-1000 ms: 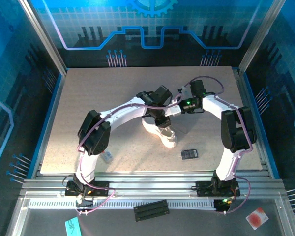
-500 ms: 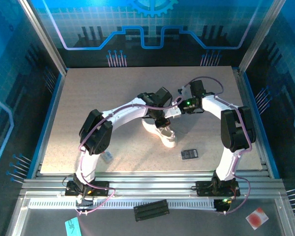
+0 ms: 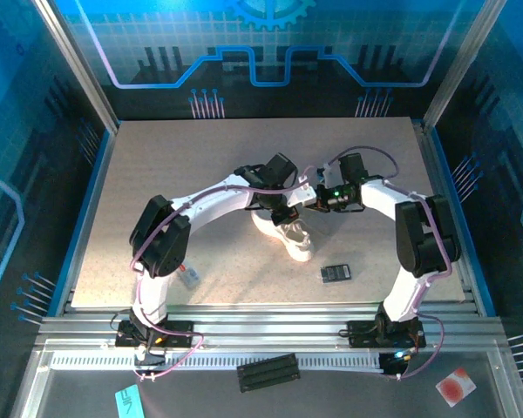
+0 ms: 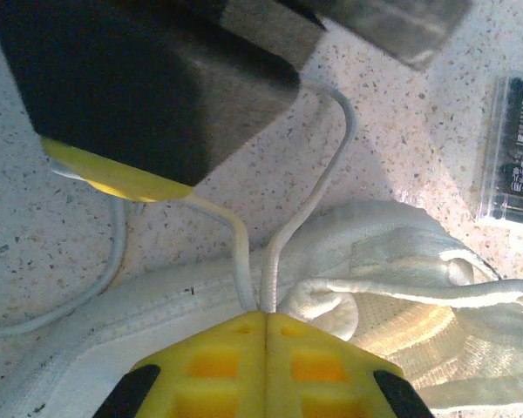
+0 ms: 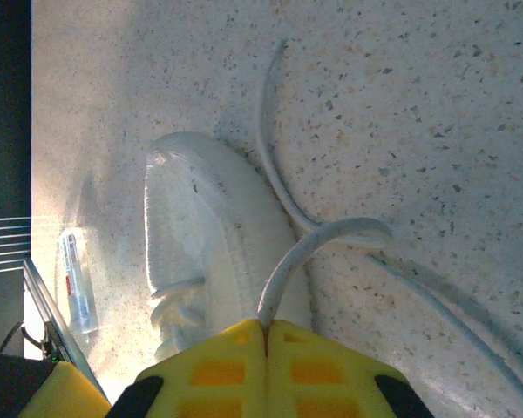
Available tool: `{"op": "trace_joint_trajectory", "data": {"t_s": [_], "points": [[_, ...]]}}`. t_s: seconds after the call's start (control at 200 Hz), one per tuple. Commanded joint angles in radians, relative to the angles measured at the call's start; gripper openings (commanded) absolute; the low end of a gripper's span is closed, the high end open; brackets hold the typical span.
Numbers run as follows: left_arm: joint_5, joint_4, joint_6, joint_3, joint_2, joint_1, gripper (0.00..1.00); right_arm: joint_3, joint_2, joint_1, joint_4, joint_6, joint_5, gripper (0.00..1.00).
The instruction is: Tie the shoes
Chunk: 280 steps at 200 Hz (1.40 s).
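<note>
My left gripper [image 4: 266, 320] is pinched tight, its yellow pads pressed together on a thin white lace [image 4: 314, 187] that comes out of the seam between them. The small white fabric sneaker [image 4: 401, 292] with its pale sole lies right under these fingertips on the speckled beige tabletop [image 4: 401, 122]. A flat black rectangular packet [image 4: 514, 148] lies beyond the sneaker, off to this hand's right. My right gripper [image 5: 266, 329] is likewise clamped on a strand of lace, which arcs out from between its pads, and the sneaker sits just ahead of it and to its left. From above, both grippers hang close together over the sneaker's far end.
</note>
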Motion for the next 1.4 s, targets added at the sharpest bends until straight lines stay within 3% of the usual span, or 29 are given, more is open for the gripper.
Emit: {"op": "trace_joint_trajectory", "data": {"t_s": [0.0,0.575,0.73,0.876,0.986,1.196,1.316,1.396], "points": [[0.047,0.035,-0.030,-0.022,-0.051,0.010,0.00,-0.017,-0.038,-0.012,0.025,-0.030,-0.034,0.00],[0.143,0.171,-0.096,-0.145,-0.131,0.066,0.00,-0.029,-0.080,0.029,0.008,-0.129,-0.064,0.00],[0.171,0.185,-0.077,-0.172,-0.146,0.073,0.00,-0.022,-0.080,0.035,-0.008,-0.110,0.041,0.00],[0.201,0.220,-0.051,-0.217,-0.175,0.074,0.00,0.006,-0.104,0.037,-0.055,-0.103,0.223,0.00],[0.212,0.245,-0.042,-0.242,-0.196,0.076,0.00,0.051,-0.101,0.041,-0.105,-0.142,0.263,0.00],[0.224,0.323,-0.103,-0.258,-0.196,0.097,0.00,0.088,-0.050,0.089,-0.142,-0.241,0.085,0.00],[0.230,0.366,-0.160,-0.250,-0.176,0.114,0.00,0.045,-0.030,0.098,-0.061,-0.202,-0.060,0.00],[0.229,0.393,-0.212,-0.249,-0.163,0.130,0.00,0.015,-0.029,0.099,-0.022,-0.183,-0.088,0.00]]}}
